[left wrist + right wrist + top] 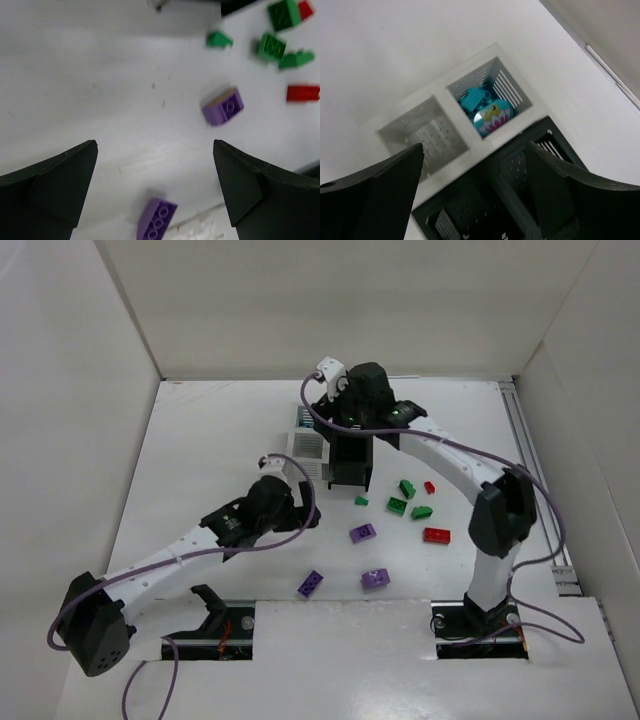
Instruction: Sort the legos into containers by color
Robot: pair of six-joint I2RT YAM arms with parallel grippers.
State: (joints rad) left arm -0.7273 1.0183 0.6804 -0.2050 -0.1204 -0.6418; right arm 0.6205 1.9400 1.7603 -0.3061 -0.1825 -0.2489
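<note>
Left gripper (155, 150) is seen spread wide, nothing held, hung low over the table (75, 75) by purple legos (223, 106). Right gripper (475, 150) is gaping too, empty, moving above the white container (457, 117) and black container (492, 172). Teal legos (482, 107) are piled in one white compartment. Green legos (272, 46) and red legos (302, 93) are left scattered loose.

white tabletop (200, 470), plain white panels (330, 300) on three sides, metal rail (535, 470) along right edge.

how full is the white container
Half full: in the white container, one compartment holds teal pieces; the other looks empty.
</note>
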